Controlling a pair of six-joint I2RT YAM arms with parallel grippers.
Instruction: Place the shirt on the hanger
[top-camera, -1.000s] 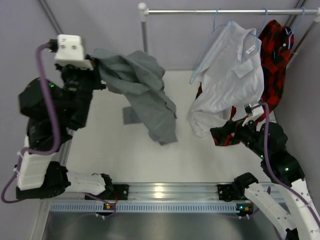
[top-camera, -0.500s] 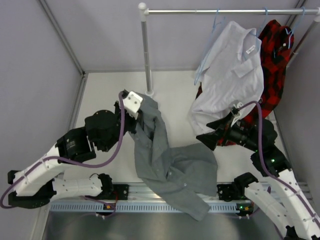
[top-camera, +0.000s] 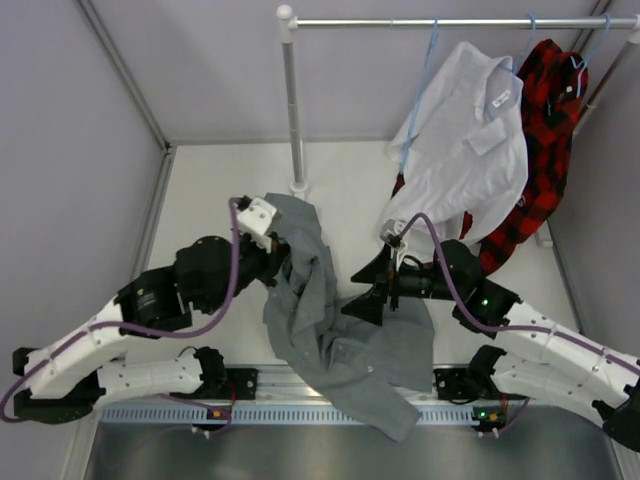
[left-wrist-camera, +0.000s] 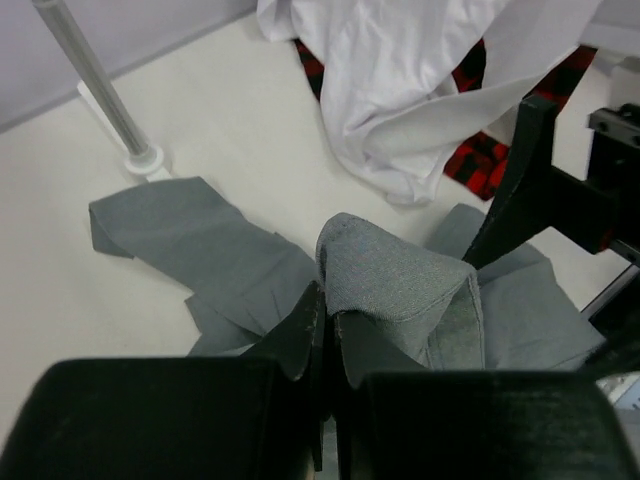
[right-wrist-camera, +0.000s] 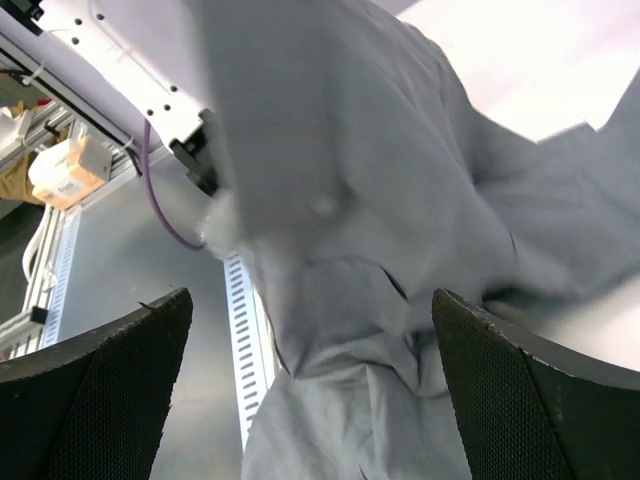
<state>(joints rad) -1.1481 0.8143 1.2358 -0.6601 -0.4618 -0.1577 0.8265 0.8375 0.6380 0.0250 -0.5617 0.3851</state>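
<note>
Regrasp step: the left tool pinches a fold of the shirt, which sprawls on the surface — hem over the near edge. The right tool, spread wide, faces the cloth. It should next take the collar — the hanger hangs on the rail.

shirt blurred in right wrist view, plaid shirt — half hidden

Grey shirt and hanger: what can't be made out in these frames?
Top view: the hanger shows only one thin blue wire; it is seen edge-on.
Top view: the grey shirt lies crumpled, and its folds hide the collar.
Top view: the left tool is hidden by its own wrist and the cloth.
Right wrist view: the cloth is too close and blurred, so which part lies between the open right tool is unclear.
</note>
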